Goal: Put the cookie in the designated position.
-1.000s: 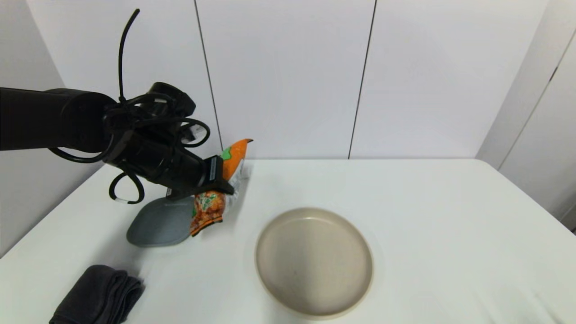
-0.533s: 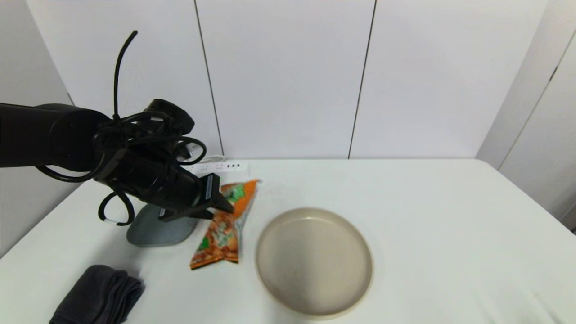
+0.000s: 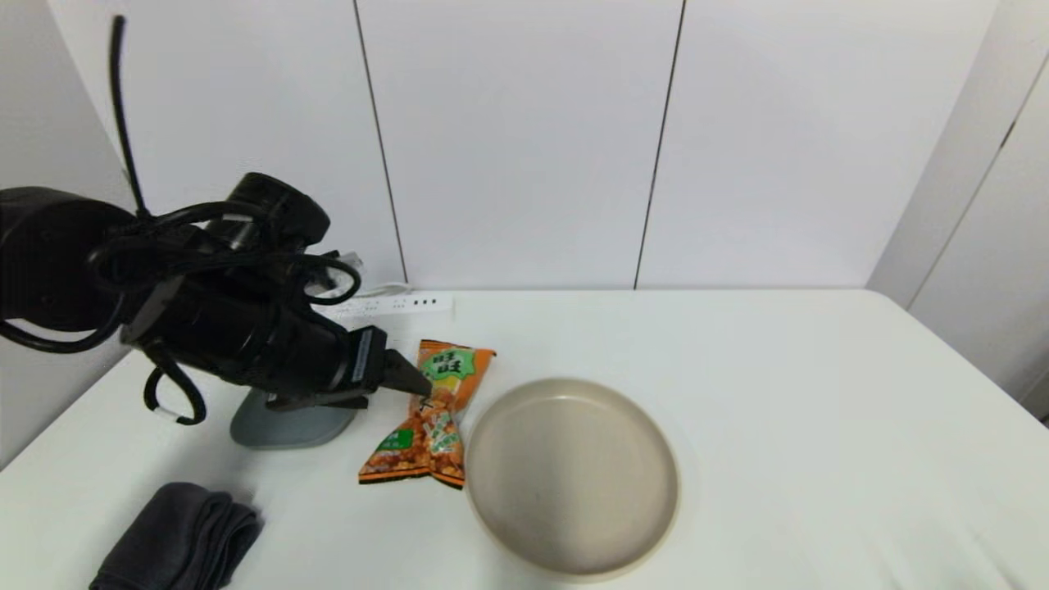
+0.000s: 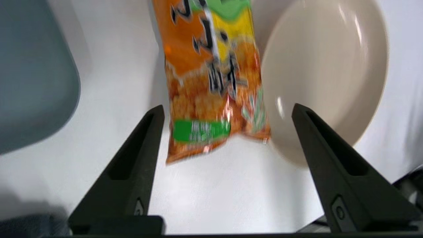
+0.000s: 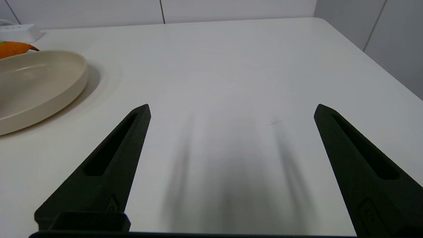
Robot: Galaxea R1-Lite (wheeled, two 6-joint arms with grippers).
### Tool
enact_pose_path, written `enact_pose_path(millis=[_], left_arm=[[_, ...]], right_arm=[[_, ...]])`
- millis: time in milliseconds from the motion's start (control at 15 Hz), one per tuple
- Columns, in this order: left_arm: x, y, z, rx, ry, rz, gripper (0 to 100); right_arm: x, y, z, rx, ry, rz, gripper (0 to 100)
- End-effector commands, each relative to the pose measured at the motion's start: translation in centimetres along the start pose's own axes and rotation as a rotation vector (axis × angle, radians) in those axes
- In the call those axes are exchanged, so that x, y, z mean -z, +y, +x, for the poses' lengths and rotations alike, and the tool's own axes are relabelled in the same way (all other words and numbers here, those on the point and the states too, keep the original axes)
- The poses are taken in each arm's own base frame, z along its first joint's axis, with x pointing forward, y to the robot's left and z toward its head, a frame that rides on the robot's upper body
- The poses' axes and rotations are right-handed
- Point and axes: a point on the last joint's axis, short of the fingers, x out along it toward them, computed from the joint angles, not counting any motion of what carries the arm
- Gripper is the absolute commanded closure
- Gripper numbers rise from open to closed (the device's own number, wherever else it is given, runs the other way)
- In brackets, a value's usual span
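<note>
The cookie [image 3: 430, 414] is an orange crinkly packet with a green label. It lies flat on the white tabletop between the grey dish [image 3: 287, 426] and the beige plate [image 3: 571, 475], one corner reaching the plate's rim. My left gripper [image 3: 397, 385] hovers at the packet's left side, open and holding nothing. In the left wrist view the cookie [image 4: 211, 82] stretches away from between the spread fingers of the left gripper [image 4: 228, 108]. My right gripper [image 5: 231, 105] is open over bare table on the right, with an orange tip of the cookie [image 5: 15, 48] showing behind the plate [image 5: 33, 82].
A folded dark cloth [image 3: 180, 537] lies at the near left. A white power strip [image 3: 393, 305] runs along the back edge by the wall. The grey dish [image 4: 29, 82] and beige plate [image 4: 330, 66] flank the packet closely. White tabletop spreads right of the plate.
A second ago the left gripper held the packet upright in the air. It lowered it, let go and drew back left; the packet now lies flat beside the plate.
</note>
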Motion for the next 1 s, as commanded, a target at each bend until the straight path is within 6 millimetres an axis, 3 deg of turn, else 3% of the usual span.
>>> enact_pose_path(millis=[67,267,400,667,1000], left_arm=[[5.6,1.1,-5.7,-0.007,-0.102,0.318,0],[10.2,2.8,-8.6,-0.044,-0.344,0.444,0],[13.1,4.5,-9.5,-0.125,-0.540,0.470,0],[20.0,5.9,-10.5,-0.266,-0.845,0.453,0],[26.0,6.3,-9.5,-0.298,-0.965,0.485,0]], right_arm=[[0.0,0.0,0.0,-0.001,0.001,0.000,0],[0.0,0.0,0.0,-0.001,0.001,0.000,0],[0.0,0.0,0.0,-0.001,0.001,0.000,0],[0.0,0.0,0.0,-0.001,0.001,0.000,0],[0.0,0.0,0.0,-0.001,0.001,0.000,0]])
